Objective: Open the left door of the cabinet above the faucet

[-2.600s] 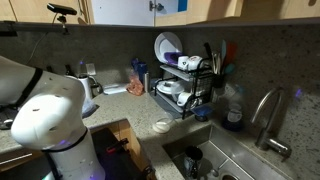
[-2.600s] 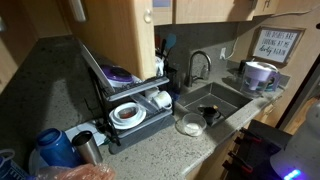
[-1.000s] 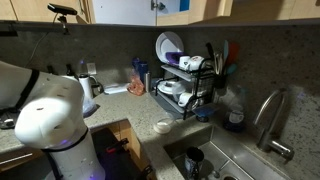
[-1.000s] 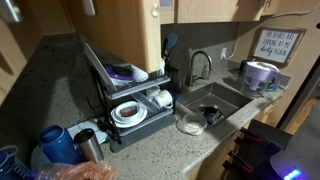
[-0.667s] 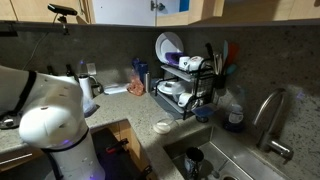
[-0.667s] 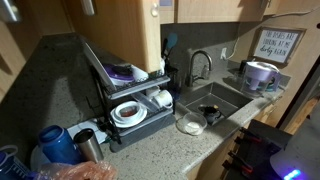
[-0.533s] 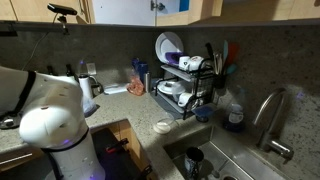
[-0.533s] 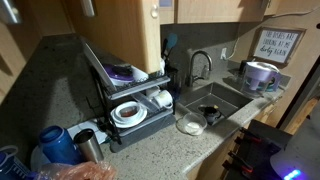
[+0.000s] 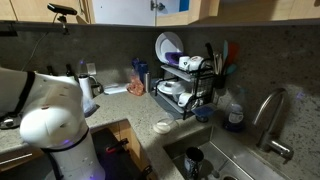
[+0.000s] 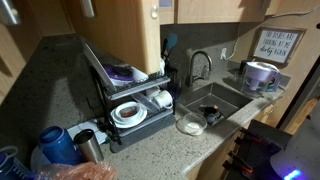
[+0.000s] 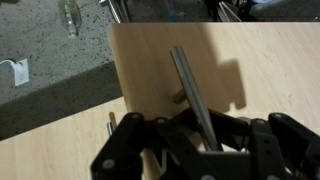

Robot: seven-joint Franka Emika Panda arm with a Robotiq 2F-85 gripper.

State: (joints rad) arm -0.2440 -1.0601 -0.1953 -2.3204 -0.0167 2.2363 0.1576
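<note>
Low in the wrist view, the black gripper (image 11: 205,138) has its fingers closed together around a slim, cylindrical brushed-metal bar handle (image 11: 186,78) on the smooth tan wooden left door (image 11: 270,60).

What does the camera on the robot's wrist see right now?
The black gripper is closed around a slim metal bar handle on a light tan wooden door. Speckled grey stone shows beyond the door's edge at upper left.
</note>
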